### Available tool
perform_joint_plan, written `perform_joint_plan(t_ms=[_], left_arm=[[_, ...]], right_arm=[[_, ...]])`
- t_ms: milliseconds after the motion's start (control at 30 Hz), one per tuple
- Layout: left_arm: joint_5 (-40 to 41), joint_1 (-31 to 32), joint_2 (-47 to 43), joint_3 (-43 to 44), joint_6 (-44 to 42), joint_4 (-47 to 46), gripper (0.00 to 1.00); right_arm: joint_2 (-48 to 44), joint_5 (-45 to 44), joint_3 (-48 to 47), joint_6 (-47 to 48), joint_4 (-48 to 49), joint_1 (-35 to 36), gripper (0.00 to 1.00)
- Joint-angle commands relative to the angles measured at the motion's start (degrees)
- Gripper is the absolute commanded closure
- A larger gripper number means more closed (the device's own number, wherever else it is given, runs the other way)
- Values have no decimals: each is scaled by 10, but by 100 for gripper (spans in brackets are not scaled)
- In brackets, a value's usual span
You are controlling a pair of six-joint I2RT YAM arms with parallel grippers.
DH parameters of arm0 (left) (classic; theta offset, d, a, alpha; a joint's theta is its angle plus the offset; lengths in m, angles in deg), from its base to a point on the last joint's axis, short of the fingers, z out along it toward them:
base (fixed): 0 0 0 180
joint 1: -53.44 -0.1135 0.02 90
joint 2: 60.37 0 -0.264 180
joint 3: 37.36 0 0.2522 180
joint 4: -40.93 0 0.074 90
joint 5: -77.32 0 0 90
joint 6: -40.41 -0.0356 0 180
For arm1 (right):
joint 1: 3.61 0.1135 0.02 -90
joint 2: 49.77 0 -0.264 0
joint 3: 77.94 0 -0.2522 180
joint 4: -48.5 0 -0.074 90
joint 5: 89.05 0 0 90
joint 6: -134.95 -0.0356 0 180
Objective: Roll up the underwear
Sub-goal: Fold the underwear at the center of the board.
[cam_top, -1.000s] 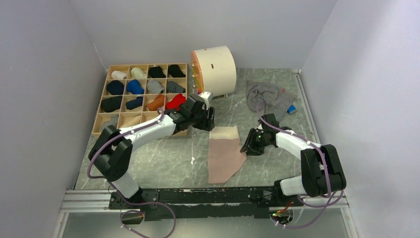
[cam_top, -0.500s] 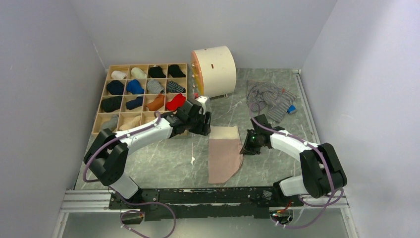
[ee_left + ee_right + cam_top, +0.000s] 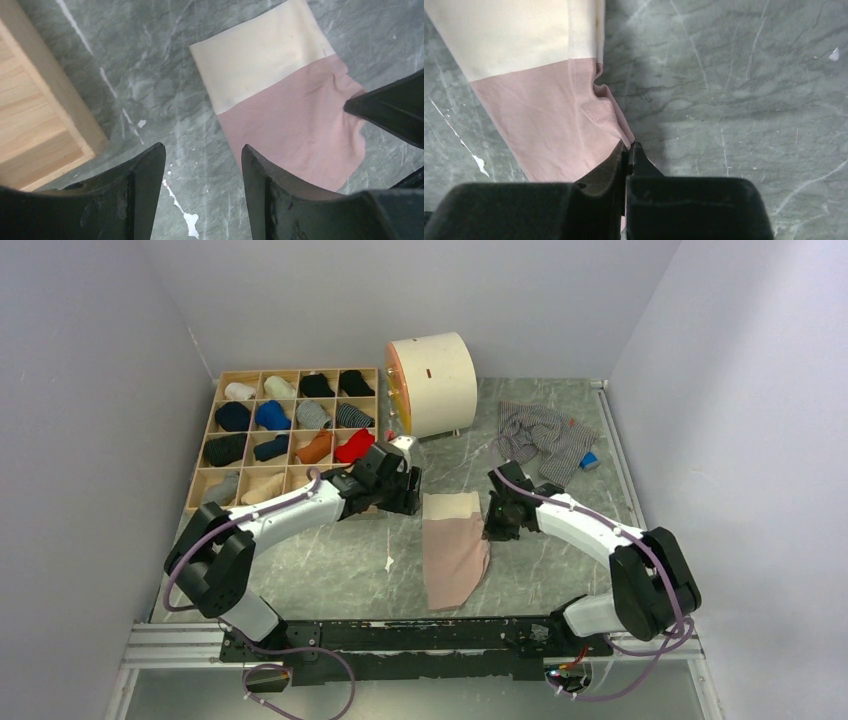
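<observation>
Grey marble-patterned tabletop with white veins fills my workspace, boxed in by plain pale walls on the left, the right and the far side, with an aluminium rail along the near edge where my arms are bolted. At the far left stands a wooden organiser most of whose compartments hold a small rolled piece of cloth in white, black, blue, grey, orange or red. Just to its right a cream drum lies on its side. The pale pink-beige underwear lies flat in the middle of the table between my two grippers, its cream band at the far end and its pink part narrowing toward me. My right gripper is down at the garment's right edge, and in my right wrist view the fingers are pressed together on that edge, with a small fold of pink cloth puckered up at the tips. My left gripper hangs over bare marble between the organiser's near corner and the band's left side, fingers spread apart and holding nothing. The grey striped underwear sits crumpled in the far right corner, with a small blue block at its right edge.
</observation>
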Motion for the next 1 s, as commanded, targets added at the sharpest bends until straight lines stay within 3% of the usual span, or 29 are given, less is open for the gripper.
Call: perform_joint_plan(t_ms=[0,233,400,633,833,967], left_arm=[[24,-18,-37,-19,22,2,37],[-12,-52,-42,-37,40,-24,37],[-69,-54,-29,-19,18,-43,39],[-157,-53,19,15,-33,-75,38],[-160,-31,62,38,-37,-77,41],[-167,-13,88,64,-40,-74,41]], right_arm=[[3,-107,-54,-15,-61,40,100],[61,-198,-135,-53,-149,121,100],[87,-185,-135,-76,-159,137,100],[52,-122,-71,-73,-83,98,100],[24,-35,-8,-63,-25,30,99],[3,-16,7,-59,-2,13,93]])
